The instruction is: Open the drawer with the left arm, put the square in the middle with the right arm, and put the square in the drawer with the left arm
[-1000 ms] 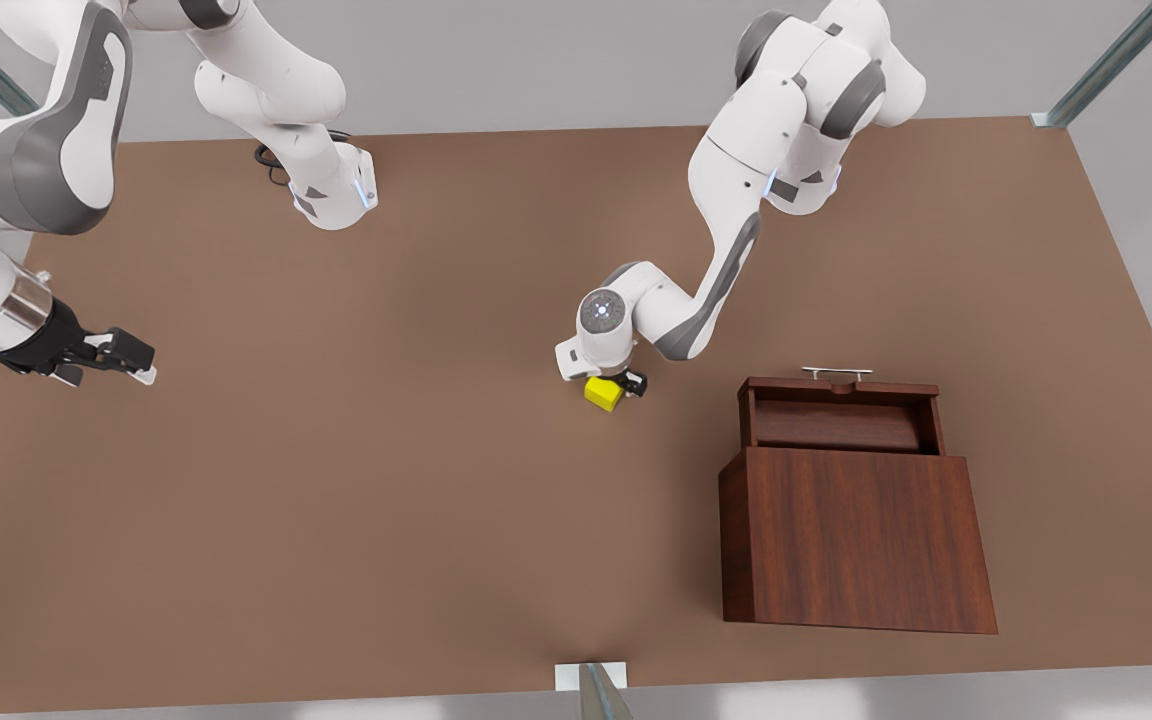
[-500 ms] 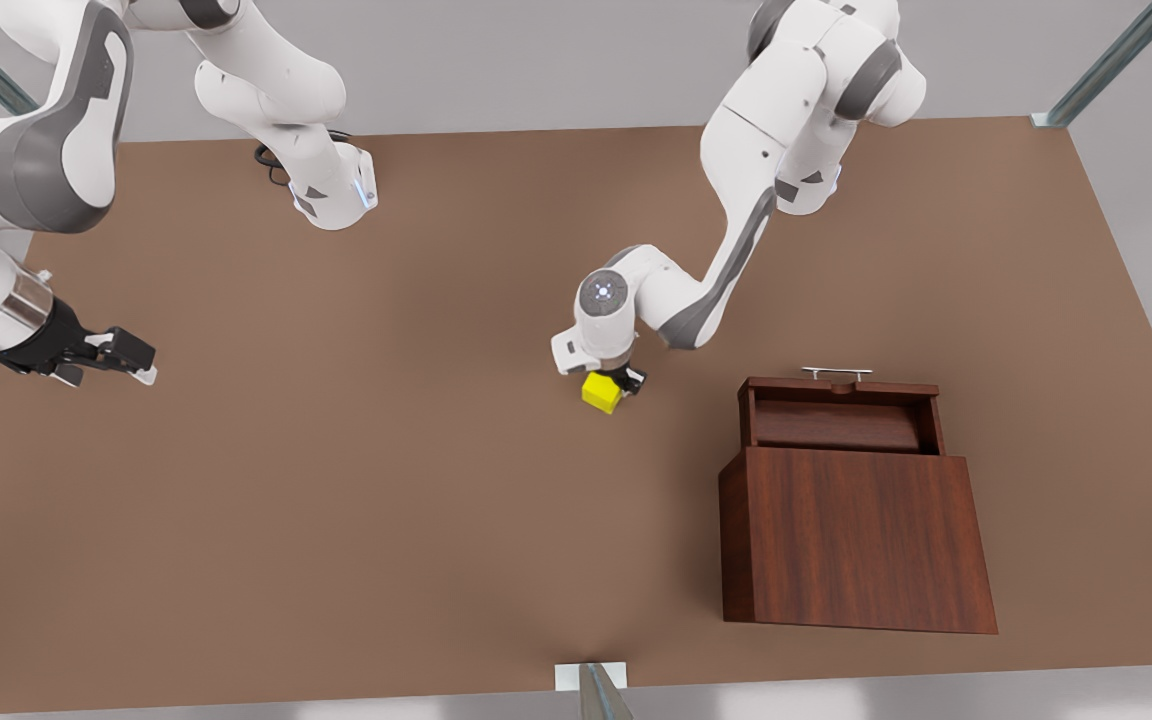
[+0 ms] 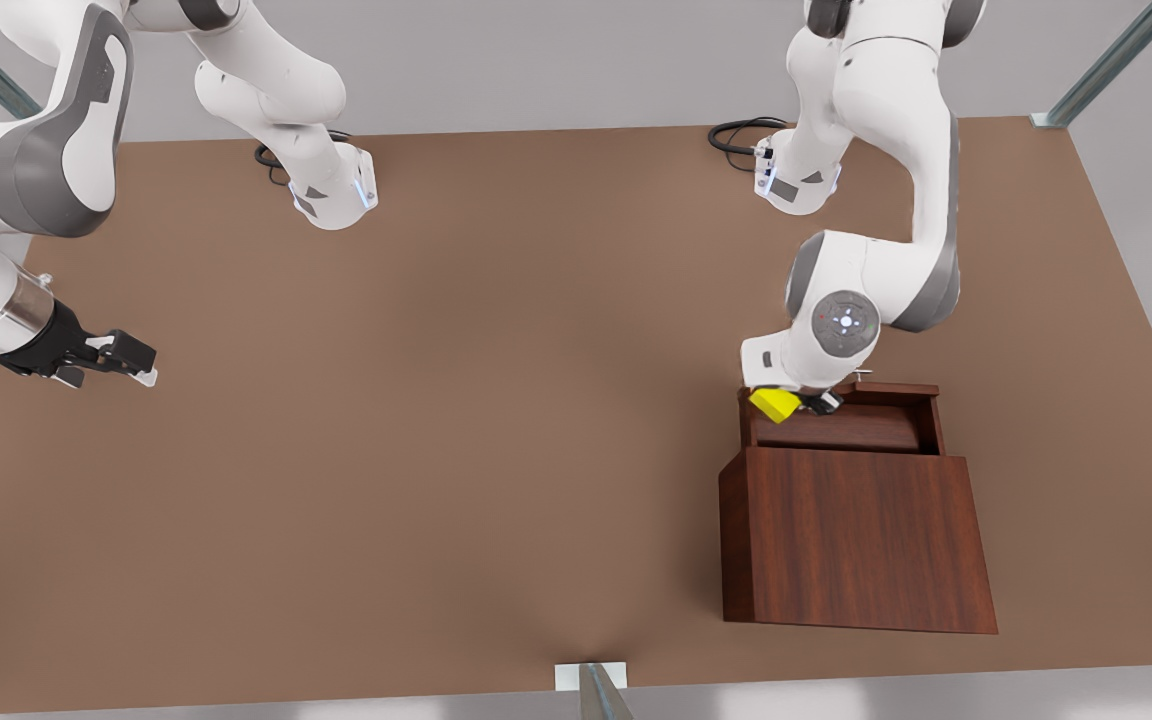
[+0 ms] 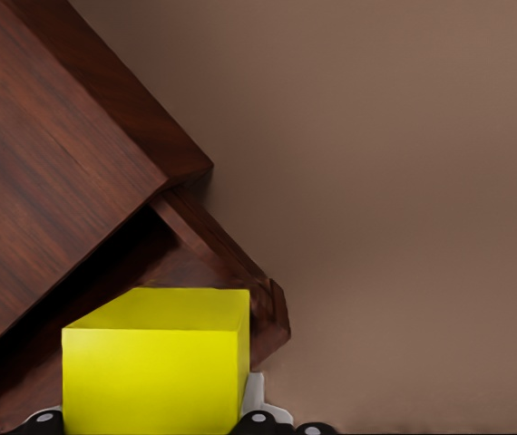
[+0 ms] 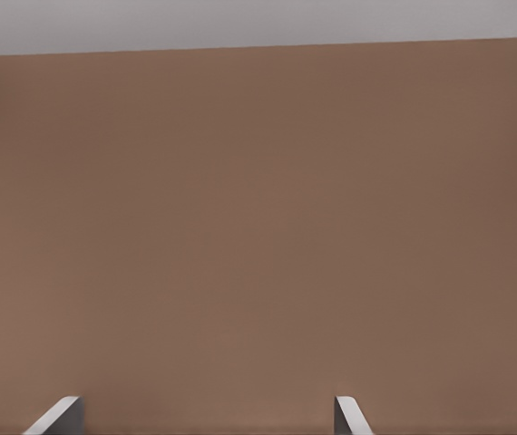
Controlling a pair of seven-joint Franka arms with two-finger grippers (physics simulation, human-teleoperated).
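Left gripper (image 3: 794, 403) was clamped on the square (image 3: 774, 403), right of centre in the front view, over the upper-left corner of the open drawer (image 3: 841, 425). Square looked tilted there, one corner pointing down-left, and sat above the drawer's left wall; can't tell if it touched the wood. Drawer was pulled out from the cabinet (image 3: 856, 535) toward the top of the frame, its interior visible between the cabinet top and the front panel.

In the left wrist view the square (image 4: 157, 361) filled the lower left, black gripper parts just visible under it at the bottom edge. Cabinet (image 4: 54, 159) took the upper left, drawer corner (image 4: 240, 272) just behind the square, bare desk (image 4: 404, 199) on the right.

Right gripper (image 3: 111, 358) was at the far left edge of the front view, mid-height, well apart from the square and drawer, waiting above the desk (image 3: 436, 400). Fingers apart: right wrist view showed two fingertips (image 5: 59, 417) spread wide at the bottom of the frame, nothing between them but desk (image 5: 258, 227)
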